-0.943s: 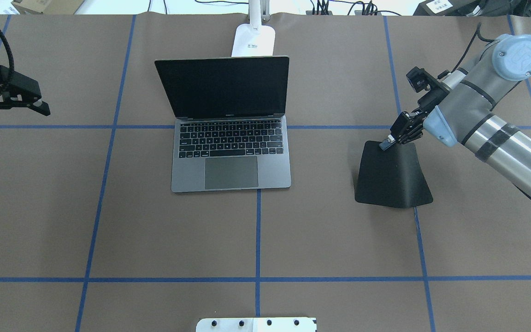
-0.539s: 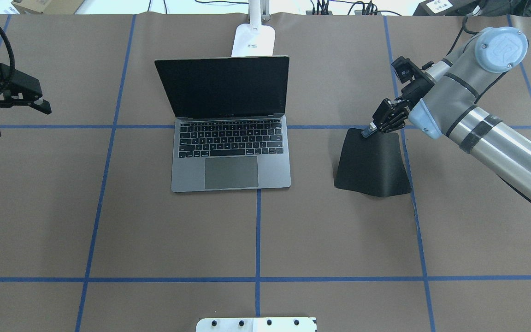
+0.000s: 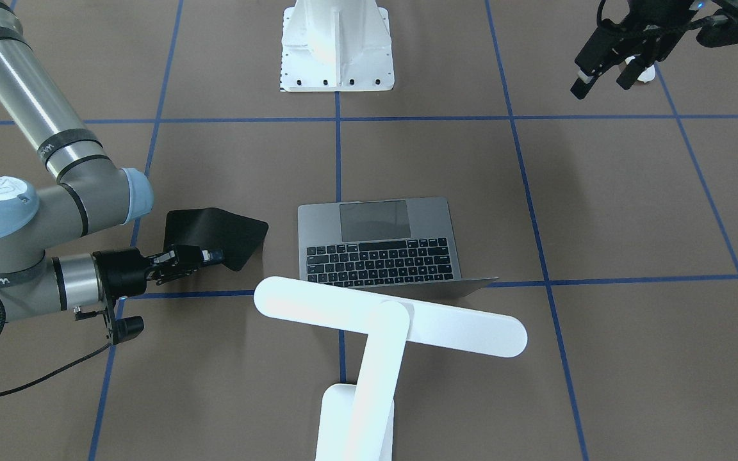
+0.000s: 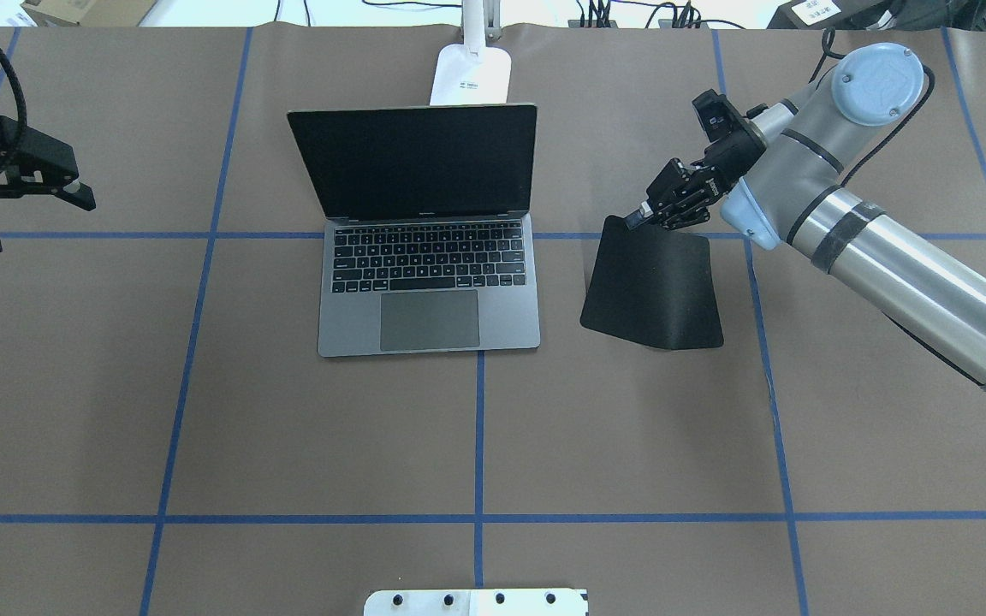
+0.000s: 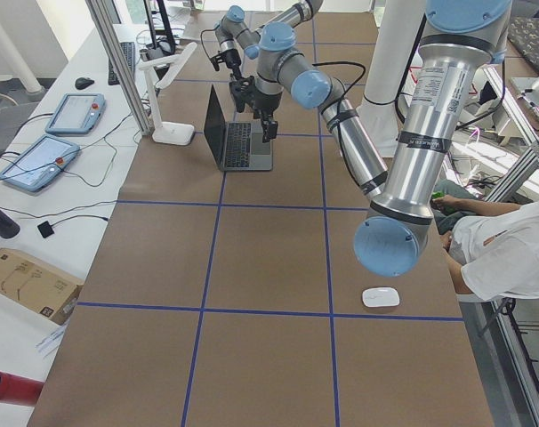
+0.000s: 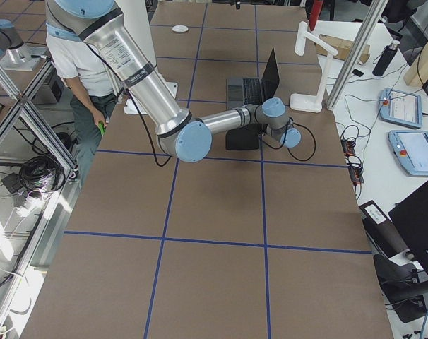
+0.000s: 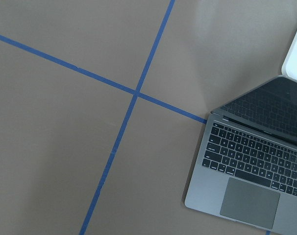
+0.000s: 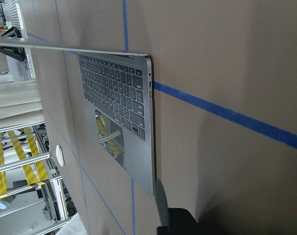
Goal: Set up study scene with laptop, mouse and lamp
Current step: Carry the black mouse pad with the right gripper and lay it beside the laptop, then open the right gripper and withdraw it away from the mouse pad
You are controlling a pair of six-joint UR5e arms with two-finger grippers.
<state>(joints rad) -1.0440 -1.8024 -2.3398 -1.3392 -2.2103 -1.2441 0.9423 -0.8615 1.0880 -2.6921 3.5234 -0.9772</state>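
Note:
The open dark-grey laptop (image 4: 429, 257) sits mid-table, screen toward the robot. The white lamp (image 3: 388, 314) stands behind it, its base (image 4: 472, 75) at the far edge. The white mouse (image 5: 380, 297) lies far off at the table's left end, out of the overhead view. My right gripper (image 4: 640, 218) is shut on the far edge of a flat black pad (image 4: 656, 287), just right of the laptop. The pad's near part rests on the table. My left gripper (image 4: 31, 224) is open and empty, hovering at the left.
A white bolted pedestal (image 4: 476, 601) stands at the near table edge. Blue tape lines grid the brown table cover. An operator (image 5: 501, 249) stands beside the table's left end near the mouse. Tablets and cables lie beyond the far edge.
My right gripper has dragged the black pad leftward and a little farther back, closer to the laptop. The left gripper has not moved.

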